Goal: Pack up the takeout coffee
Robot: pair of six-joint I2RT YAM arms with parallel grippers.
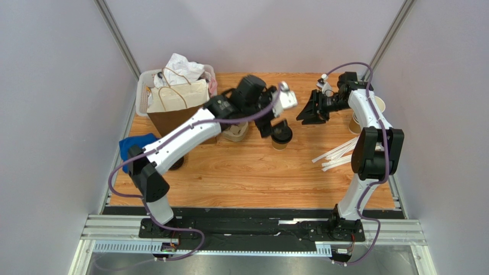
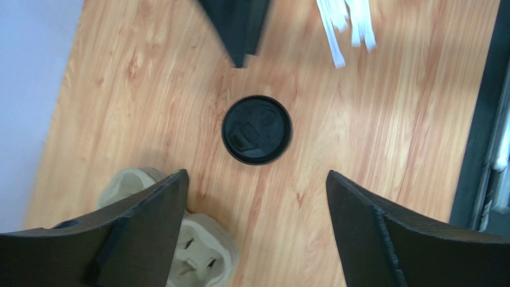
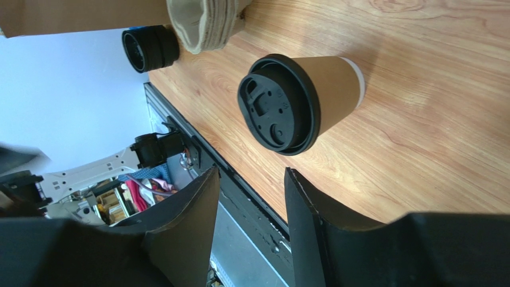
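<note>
The takeout coffee (image 1: 281, 136), a tan paper cup with a black lid, stands upright on the wooden table (image 1: 258, 177) near the middle. My left gripper (image 1: 270, 125) hovers just above and beside it, wide open and empty. In the left wrist view (image 2: 256, 174) the lid (image 2: 257, 130) shows from above, ahead of the fingertips. My right gripper (image 1: 301, 116) is open and empty, a short way right of the cup and pointing at it. In the right wrist view (image 3: 251, 171) the cup (image 3: 302, 101) stands ahead of the jaws.
A brown paper bag (image 1: 178, 109) stands at back left in front of a white basket (image 1: 143, 86). A pulp cup carrier (image 1: 235, 133) lies left of the cup. White straws (image 1: 336, 154) and stacked lidless cups (image 1: 357, 123) are at right. Black lids (image 3: 149, 48) lie to the front left of the carrier.
</note>
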